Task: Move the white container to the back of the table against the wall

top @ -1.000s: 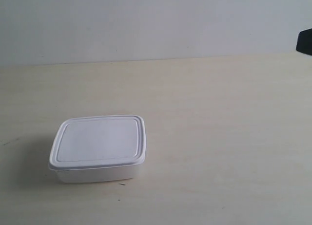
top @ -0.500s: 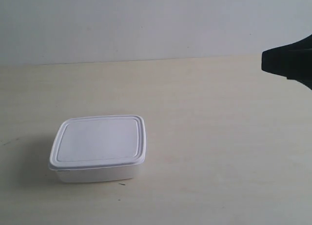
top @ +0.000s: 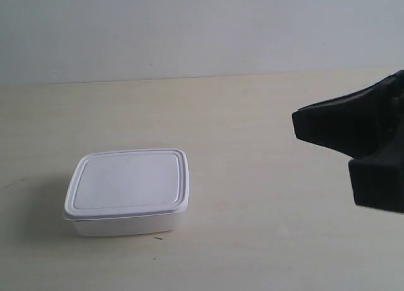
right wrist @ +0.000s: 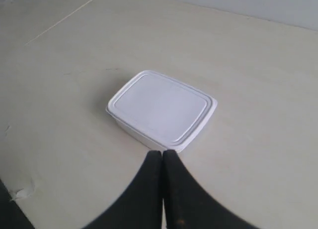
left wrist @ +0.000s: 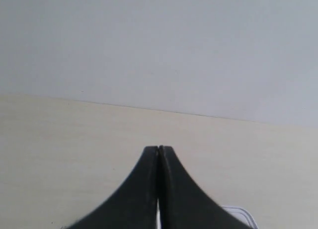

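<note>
The white container [top: 126, 184], with its rimmed lid on, sits flat on the table [top: 265, 108] toward the front, well short of the wall [top: 189, 26]. A black gripper [top: 298, 124] on the arm at the exterior view's right reaches in above the table, far to the container's right. In the right wrist view the container [right wrist: 161, 110] lies just beyond my right gripper [right wrist: 162, 152], which is shut and holds nothing. My left gripper [left wrist: 158, 147] is shut and empty, facing the wall [left wrist: 159, 45]. A white rim corner [left wrist: 242, 211] peeks out beside its fingers.
Bare tabletop stretches between the container and the wall. Tiny dark specks [top: 158, 238] lie just in front of the container. A dark edge [right wrist: 6, 209] shows at one corner of the right wrist view.
The black gripper has come in from the exterior view's right edge and moved left and lower, filling much more of the frame. The container has not moved.
</note>
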### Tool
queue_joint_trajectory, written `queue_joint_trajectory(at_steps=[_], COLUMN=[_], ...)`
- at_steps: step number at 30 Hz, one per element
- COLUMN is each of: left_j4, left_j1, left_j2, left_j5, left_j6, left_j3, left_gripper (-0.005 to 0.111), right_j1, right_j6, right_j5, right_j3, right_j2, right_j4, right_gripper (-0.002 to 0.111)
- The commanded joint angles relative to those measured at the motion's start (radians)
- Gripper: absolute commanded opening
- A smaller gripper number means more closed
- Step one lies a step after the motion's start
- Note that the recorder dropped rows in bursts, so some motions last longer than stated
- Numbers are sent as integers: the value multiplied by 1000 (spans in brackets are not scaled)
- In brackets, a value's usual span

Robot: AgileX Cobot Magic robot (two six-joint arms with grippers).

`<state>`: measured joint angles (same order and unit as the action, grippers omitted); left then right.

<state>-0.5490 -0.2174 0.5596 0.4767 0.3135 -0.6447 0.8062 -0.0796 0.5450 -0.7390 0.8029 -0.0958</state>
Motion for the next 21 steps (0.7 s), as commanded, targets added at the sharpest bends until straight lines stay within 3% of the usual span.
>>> queue_joint_trajectory(at_steps=[1,7,14,21], left_j4=[-11,-11,-11,-38], left_j1=[-3,-3,-3,-3], left_j2=[3,3,4,6], left_j5=[1,1,-65,39], left_j6=[2,2,2,-110], left_j3=[-7,-7,-7,-7], left_gripper=[0,0,0,0], right_j1=[74,148,153,153], right_j6=[6,-19,-19,-17], right_j5=[2,8,25,7], right_j3=[-7,-5,-5,-5], right_j2=[0,12,82,184], right_j4=[137,139,139,139], right_gripper=[0,0,0,0])
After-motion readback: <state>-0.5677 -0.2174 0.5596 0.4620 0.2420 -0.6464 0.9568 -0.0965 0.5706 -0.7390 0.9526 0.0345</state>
